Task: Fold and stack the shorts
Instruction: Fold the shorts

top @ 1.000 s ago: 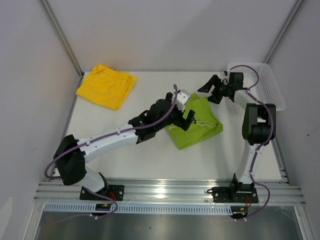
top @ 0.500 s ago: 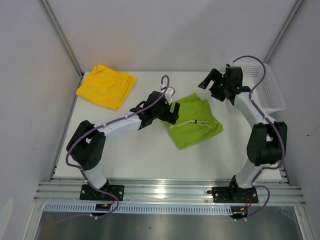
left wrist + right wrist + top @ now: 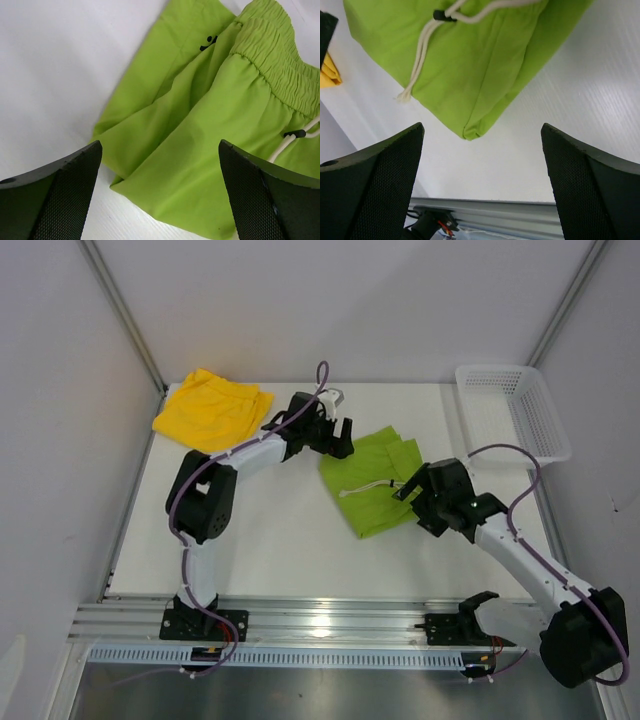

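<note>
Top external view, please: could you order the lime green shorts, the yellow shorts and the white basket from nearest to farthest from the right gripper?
From the right gripper:
1. lime green shorts, right beside it, mid-table.
2. white basket, far right corner.
3. yellow shorts, far left corner.

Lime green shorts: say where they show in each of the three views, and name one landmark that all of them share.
Top external: the lime green shorts lie right of centre on the table.
Left wrist: they fill the middle and right, with the waistband at the upper right.
Right wrist: they fill the upper part, with one corner pointing down.
Shared landmark: the white drawstring.
</note>
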{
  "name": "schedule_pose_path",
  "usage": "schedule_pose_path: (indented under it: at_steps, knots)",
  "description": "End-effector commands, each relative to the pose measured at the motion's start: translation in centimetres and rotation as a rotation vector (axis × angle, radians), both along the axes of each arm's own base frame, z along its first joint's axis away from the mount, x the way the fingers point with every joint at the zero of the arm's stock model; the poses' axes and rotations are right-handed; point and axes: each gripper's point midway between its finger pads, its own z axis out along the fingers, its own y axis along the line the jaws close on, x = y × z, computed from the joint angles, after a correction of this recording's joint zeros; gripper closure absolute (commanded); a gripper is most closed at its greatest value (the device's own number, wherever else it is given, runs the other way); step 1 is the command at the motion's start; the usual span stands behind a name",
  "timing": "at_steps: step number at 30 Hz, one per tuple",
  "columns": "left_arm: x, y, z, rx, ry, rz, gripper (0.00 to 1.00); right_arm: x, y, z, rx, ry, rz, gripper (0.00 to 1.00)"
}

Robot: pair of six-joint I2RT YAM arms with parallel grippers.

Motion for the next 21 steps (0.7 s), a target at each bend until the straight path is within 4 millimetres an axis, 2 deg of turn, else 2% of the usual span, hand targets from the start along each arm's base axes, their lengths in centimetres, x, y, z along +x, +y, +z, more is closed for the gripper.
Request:
schedule_pose_path:
  at_steps: [1,3,5,8,9,12,14,17,21]
  knots:
    - [0.9,-1.0,1.1,-0.024,-0.018,-0.071,0.01,-0.7,0.4,-0.4,0.074,0.010,-0.102,0.00]
    - [1.6,-0.9,0.4,-0.013,-0.002,-0.068,0.01,-0.9,1.4,-1.5,0.094,0.031,-0.088,0.01]
    - [1.9,-1.1,0.3,-0.020,0.003,-0.078,0.01,-0.9,1.5,-2.9,0.069,0.065,-0.104,0.01]
    - [2.3,-1.4,-0.9,-0.008,0.039,-0.085,0.01,-0.5,2.2,-4.4,0.082,0.078,-0.117,0.00]
    - [2.5,-1.4,-2.0,0.003,0.059,-0.082,0.01,0.1,2.6,-4.4,0.102,0.061,-0.122,0.01]
    - [2.8,-1.4,-3.1,0.021,0.092,-0.069,0.01,0.9,3.0,-5.5,0.102,0.063,-0.133,0.01]
    - [2.9,-1.4,-4.0,0.018,0.110,-0.057,0.01,1.6,3.1,-6.2,0.095,0.061,-0.143,0.04]
    - [3.0,-1.4,-4.4,0.013,0.118,-0.045,0.01,2.5,3.1,-6.5,0.069,0.035,-0.134,0.08]
    - [3.2,-1.4,-5.3,0.008,0.149,-0.035,0.05,3.5,2.1,-7.6,0.018,0.028,-0.165,0.14]
